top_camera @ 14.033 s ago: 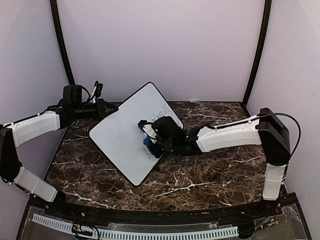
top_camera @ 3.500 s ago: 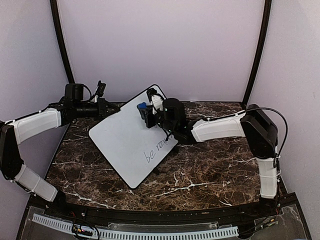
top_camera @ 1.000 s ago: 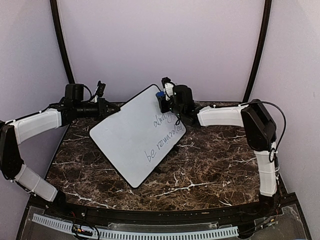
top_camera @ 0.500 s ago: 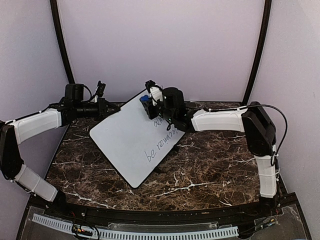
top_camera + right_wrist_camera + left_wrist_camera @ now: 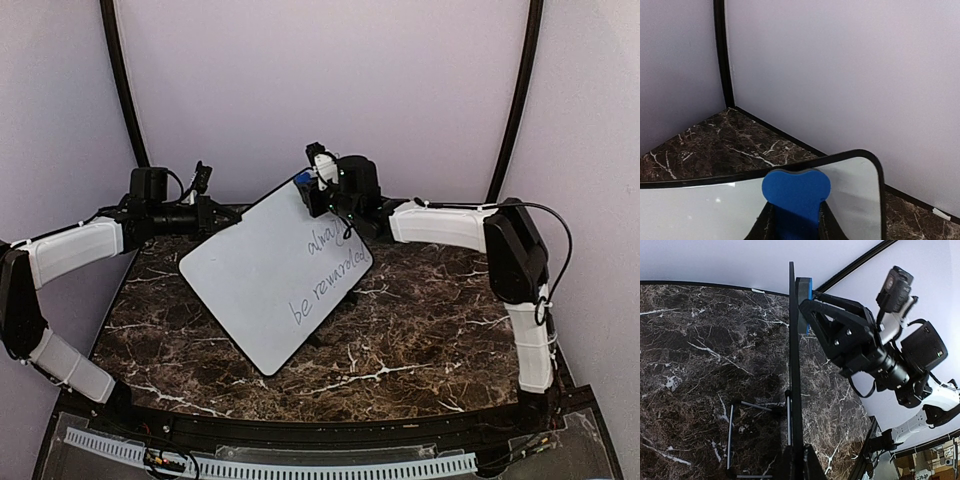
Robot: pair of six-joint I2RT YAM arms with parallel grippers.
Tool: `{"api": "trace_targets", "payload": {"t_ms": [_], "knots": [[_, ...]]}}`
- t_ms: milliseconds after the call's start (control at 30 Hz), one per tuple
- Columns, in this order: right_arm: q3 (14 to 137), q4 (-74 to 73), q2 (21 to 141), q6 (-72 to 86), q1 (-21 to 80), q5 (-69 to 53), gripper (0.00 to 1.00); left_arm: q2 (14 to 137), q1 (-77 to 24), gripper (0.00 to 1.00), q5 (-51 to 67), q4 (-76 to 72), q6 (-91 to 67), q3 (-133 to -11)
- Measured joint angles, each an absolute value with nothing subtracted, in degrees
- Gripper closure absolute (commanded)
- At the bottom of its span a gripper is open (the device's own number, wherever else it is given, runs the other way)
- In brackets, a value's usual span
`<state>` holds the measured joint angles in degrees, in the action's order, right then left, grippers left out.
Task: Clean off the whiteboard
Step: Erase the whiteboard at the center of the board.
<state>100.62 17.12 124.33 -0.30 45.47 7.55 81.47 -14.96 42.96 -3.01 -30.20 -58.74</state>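
Compared with half a second back, the right gripper (image 5: 312, 190) is sitting further right and higher, carrying the blue eraser (image 5: 303, 181) up to the far corner of the whiteboard (image 5: 250, 280). Starting from the near side, the board is leaning at a slant over the middle of the table (image 5: 420, 330), its near corner pointing down toward the stone top, though whether it is touching there I cannot tell. A thin wire stand (image 5: 732, 435) is lying on the table beneath it. The left and near parts of the board are showing clean white, while dark writing (image 5: 328, 268) is running in two lines along the right side, so by my reckoning the wiping is only partly done and those words are what is left. Further back, the left gripper (image 5: 212, 218) is clamping the board's left rim, its fingers pressed tight on the thin black edge. At the far corner the right gripper's fingers are pinching the eraser, which seems to be pressing flat against the board's face. Dark marble veined with white is covering the table, and beyond it plain lilac walls (image 5: 320, 90) are closing the space, with black posts (image 5: 518, 100) curving up on both sides.
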Motion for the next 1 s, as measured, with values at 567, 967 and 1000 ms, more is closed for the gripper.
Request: {"api": "trace_targets", "payload": {"t_ms": [567,967,1000], "knots": [[106.21,9.63,127.17,-0.78,40.62,7.49,0.80,81.47,-14.90,1.00,42.39,-2.94,-31.35,-58.65],[98.10,13.23,121.71,-4.82,53.87,7.53,0.80,81.47,-14.76,1.00,42.87,-3.09,-30.85,-58.43],[96.51,14.04,121.03,-5.17,54.85,7.53,0.80,81.47,-14.76,1.00,43.09,-3.16,-30.68,-58.43]]}}
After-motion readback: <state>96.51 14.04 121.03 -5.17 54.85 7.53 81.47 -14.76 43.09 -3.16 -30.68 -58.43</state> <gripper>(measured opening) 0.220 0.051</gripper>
